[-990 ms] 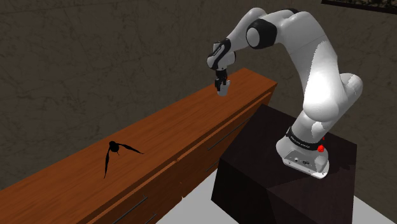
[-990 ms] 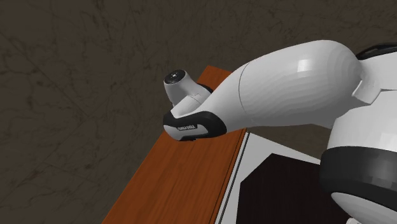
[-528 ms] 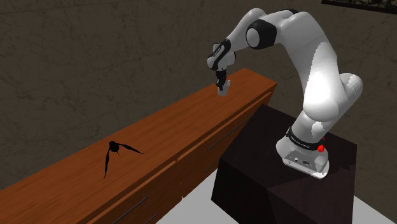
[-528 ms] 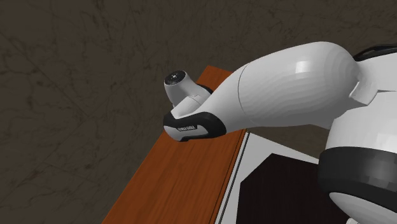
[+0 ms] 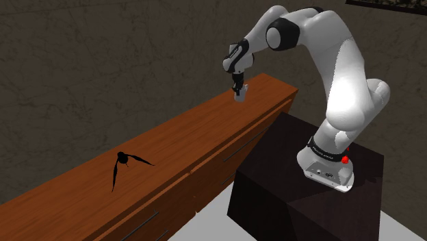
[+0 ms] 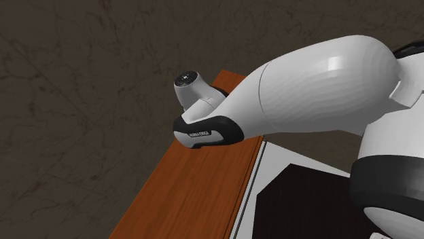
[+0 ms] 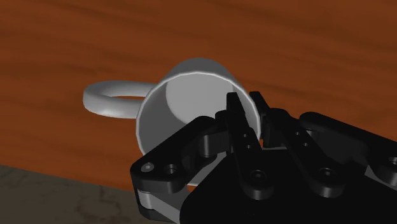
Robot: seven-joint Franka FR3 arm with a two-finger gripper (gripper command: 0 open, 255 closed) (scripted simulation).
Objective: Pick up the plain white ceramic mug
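Note:
A plain white mug (image 7: 181,95) with a loop handle (image 7: 108,102) is over the brown wooden top (image 7: 305,44), its opening facing the hand. My black gripper (image 7: 247,107) is shut on the mug's rim wall, with one finger inside the cup and one outside, on the side away from the handle. In the shoulder view the mug (image 5: 240,96) hangs just under the gripper (image 5: 237,88) near the far end of the long wooden sideboard (image 5: 171,144). I cannot tell whether its base still touches the wood.
A small black bird-shaped figure (image 5: 124,164) stands on the sideboard towards the shoulder view's left. The dark stand (image 5: 301,198) sits a little away from the sideboard's front. A dark mottled wall (image 5: 102,61) runs behind. In the second exterior view the white arm (image 6: 306,95) covers the sideboard's far end (image 6: 197,190).
The fingers have closed on the mug's rim. The hand and mug have since shifted slightly upward in the shoulder view.

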